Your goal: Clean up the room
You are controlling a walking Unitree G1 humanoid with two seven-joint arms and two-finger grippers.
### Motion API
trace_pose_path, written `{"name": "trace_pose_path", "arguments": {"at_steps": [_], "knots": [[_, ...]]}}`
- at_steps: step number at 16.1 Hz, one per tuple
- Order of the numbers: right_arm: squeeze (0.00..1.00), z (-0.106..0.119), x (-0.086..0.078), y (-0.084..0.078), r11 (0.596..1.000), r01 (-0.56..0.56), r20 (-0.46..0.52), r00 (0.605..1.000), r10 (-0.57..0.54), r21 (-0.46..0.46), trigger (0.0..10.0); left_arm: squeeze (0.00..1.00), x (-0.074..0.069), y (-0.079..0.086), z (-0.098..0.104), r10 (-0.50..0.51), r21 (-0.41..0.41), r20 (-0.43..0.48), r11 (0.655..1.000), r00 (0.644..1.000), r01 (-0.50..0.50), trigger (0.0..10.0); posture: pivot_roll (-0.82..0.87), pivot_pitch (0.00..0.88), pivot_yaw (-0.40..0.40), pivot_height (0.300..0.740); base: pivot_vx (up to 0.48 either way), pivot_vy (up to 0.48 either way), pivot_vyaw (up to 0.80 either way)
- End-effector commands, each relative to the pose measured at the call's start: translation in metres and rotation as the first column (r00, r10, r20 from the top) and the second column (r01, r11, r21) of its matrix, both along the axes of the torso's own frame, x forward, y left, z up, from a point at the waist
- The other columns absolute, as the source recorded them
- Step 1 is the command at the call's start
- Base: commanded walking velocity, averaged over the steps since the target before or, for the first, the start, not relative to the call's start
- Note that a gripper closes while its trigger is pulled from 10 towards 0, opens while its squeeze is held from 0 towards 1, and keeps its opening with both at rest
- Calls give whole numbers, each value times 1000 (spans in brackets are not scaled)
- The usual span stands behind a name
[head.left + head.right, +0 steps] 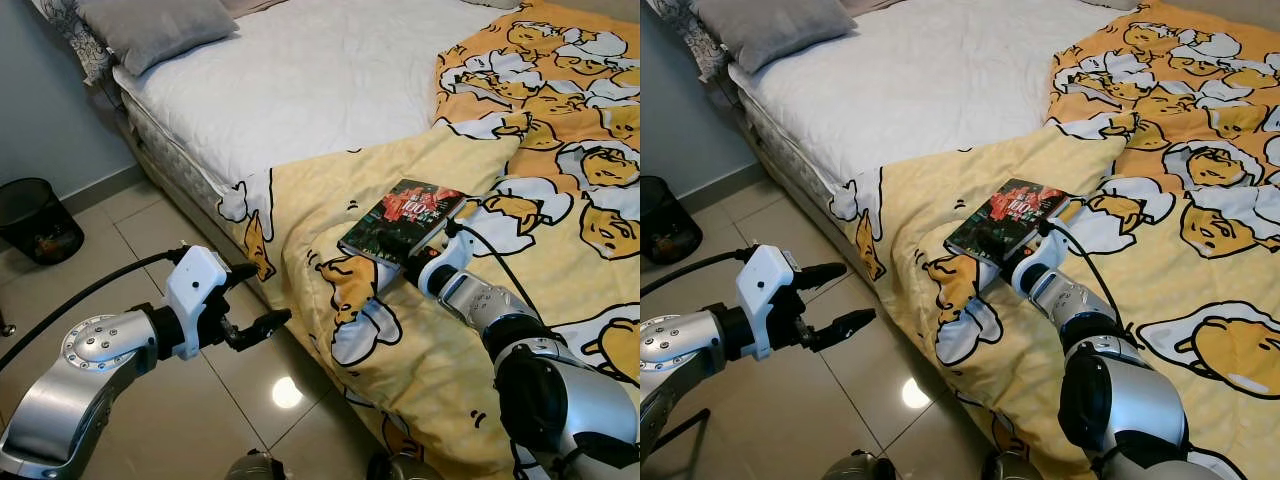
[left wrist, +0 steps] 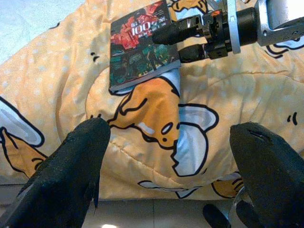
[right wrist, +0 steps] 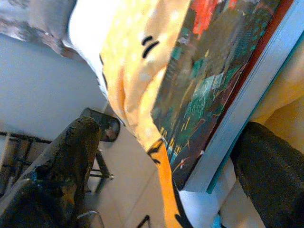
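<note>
A dark book (image 1: 405, 220) with a red and green cover lies flat on the yellow cartoon blanket (image 1: 440, 340) near the bed's side edge. My right gripper (image 1: 408, 266) reaches over the blanket to the book's near edge. It is open, and in the right wrist view the book (image 3: 213, 80) sits between its two fingers with a gap on one side. My left gripper (image 1: 272, 292) hovers open above the floor beside the bed, holding nothing. The left wrist view looks between its fingers (image 2: 80, 161) at the book (image 2: 142, 45) and the right gripper (image 2: 183, 42).
White mattress (image 1: 320, 80) lies bare at the head of the bed, with a grey pillow (image 1: 160, 25) on it. A black waste bin (image 1: 35, 220) stands by the wall on the left. Tiled floor (image 1: 150, 230) runs along the bed.
</note>
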State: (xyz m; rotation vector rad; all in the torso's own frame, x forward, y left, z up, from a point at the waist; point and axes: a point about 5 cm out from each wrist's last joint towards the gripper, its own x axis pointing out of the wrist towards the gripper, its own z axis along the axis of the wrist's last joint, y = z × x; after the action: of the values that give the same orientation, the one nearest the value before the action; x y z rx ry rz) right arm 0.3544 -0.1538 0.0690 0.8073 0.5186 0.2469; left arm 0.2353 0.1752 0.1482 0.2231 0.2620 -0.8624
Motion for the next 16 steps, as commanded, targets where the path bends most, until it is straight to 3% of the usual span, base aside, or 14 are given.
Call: {"name": "trace_pose_path", "arguments": {"at_steps": [1, 5, 10, 16], "knots": [[0, 13, 8, 2, 1000, -7, 51, 999, 6, 27, 10000, 1000, 2, 4, 3, 5, 11, 10, 1000, 1000, -5, 10000, 93, 84, 51, 740, 0, 0, 0], [0, 25, 13, 3, 995, -5, 106, 994, -6, 102, 10000, 1000, 6, 3, 5, 7, -1, 24, 1000, 1000, -7, 10000, 95, 71, 50, 740, 0, 0, 0], [0, 32, 18, 4, 991, 35, 129, 990, -52, 130, 10000, 1000, 8, 4, 5, 4, 5, 27, 1000, 1000, -4, 10000, 96, 61, 51, 740, 0, 0, 0], [0, 32, 22, 3, 991, 131, 131, 983, -132, 10, 10000, 1000, 10, 3, 3, 2, 13, 31, 1000, 1000, -3, 10000, 98, 54, 52, 740, 0, 0, 0]]}}
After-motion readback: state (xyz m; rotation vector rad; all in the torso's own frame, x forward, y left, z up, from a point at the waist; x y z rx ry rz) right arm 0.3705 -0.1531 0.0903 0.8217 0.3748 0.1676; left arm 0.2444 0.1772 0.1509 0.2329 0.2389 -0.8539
